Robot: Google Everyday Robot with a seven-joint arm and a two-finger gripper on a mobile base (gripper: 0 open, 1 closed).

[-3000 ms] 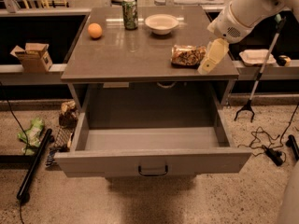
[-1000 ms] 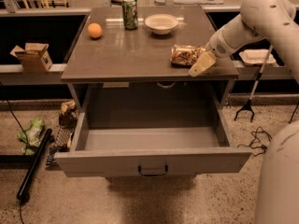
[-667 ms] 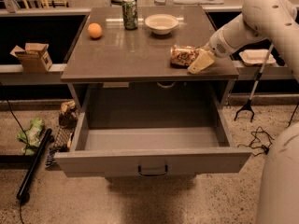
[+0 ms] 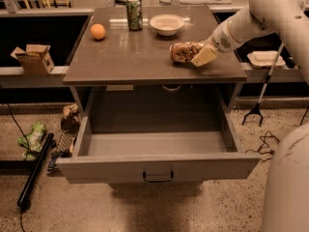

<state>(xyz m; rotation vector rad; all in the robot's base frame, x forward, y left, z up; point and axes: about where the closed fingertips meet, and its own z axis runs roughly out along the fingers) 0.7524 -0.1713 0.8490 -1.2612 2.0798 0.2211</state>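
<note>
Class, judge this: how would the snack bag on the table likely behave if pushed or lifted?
The snack bag, with the pincer at its right end, looks crinkly and puffed, so probably light and floppy. On the smooth table it would likely slide rather than roll. Its contents look lumpy, perhaps crushable.

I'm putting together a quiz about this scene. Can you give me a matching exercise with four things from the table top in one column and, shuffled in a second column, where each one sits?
Things:
1. orange
2. green can
3. white bowl
4. snack bag

Places:
A. just right of the can, towards the back
B. alone at the left of the table top
C. near the right front edge, with the gripper at its right end
D. at the back, between the orange and the bowl

Pairs: 1-B, 2-D, 3-A, 4-C.
</note>
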